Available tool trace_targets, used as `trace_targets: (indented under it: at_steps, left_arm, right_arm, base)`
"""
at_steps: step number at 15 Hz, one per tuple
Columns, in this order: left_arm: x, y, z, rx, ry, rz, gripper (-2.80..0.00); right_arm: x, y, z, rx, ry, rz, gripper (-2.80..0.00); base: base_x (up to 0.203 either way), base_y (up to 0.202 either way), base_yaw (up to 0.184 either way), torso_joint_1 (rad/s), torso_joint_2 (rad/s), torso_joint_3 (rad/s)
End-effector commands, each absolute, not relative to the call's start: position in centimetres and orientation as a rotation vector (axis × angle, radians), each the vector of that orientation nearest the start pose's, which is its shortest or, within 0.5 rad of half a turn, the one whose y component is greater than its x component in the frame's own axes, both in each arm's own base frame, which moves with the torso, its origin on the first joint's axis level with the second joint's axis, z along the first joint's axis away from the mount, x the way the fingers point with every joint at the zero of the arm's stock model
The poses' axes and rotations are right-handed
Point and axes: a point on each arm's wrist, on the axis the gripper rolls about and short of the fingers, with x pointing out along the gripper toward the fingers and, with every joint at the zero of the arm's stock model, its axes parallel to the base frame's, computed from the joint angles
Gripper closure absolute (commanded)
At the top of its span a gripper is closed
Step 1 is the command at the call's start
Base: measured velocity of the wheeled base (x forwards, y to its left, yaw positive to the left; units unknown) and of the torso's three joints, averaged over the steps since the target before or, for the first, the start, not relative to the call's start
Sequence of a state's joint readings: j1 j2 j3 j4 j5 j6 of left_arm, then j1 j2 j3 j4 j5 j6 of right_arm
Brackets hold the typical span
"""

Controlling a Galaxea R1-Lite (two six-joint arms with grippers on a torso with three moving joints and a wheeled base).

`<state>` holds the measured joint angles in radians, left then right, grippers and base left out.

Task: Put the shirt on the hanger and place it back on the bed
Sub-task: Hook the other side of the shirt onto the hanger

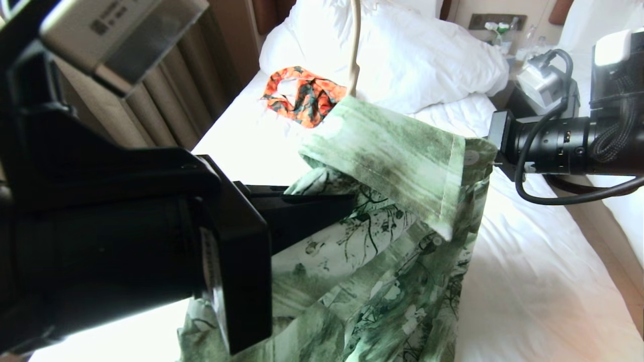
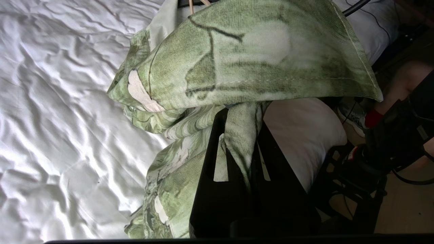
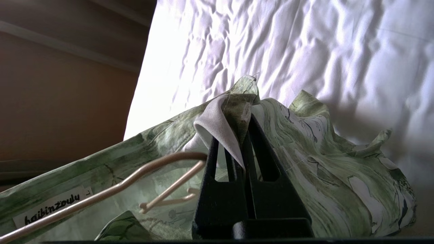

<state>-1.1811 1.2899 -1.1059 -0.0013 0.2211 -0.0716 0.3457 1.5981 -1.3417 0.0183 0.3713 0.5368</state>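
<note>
You have both grippers closed on the shirt (image 1: 397, 236), held up above the bed (image 1: 528, 281). Left gripper (image 2: 242, 135): fingers pressed together, pinching a fold of green fabric. Right gripper (image 3: 239, 135): fingers pinching a fabric edge near the collar. The hanger (image 3: 112, 189) sits inside the neck opening beside the right gripper; its hook rises behind the collar. An orange patterned garment (image 1: 304, 95) lies near the duvet (image 1: 427, 55)

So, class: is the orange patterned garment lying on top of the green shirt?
No, the orange patterned garment lies apart on the bed, behind the green shirt.
</note>
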Motion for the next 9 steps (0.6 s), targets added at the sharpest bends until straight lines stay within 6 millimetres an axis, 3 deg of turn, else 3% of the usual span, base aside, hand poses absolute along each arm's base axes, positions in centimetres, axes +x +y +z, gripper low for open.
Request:
trace_targets:
  at_steps: [1, 9]
  left_arm:
    - [8.37, -19.4, 30.57, 0.062, 0.208, -0.953, 0.0]
    - [8.02, -18.92, 30.31, 0.065, 0.218, -0.951, 0.0]
  right_arm:
    - [26.98, 10.62, 30.47, 0.514, 0.455, 0.628, 0.0]
    - [27.24, 10.17, 29.72, 0.474, 0.461, 0.612, 0.0]
  base:
    - [0.0, 0.0, 0.0, 0.0, 0.0, 0.0]
    - [0.0, 0.0, 0.0, 0.0, 0.0, 0.0]
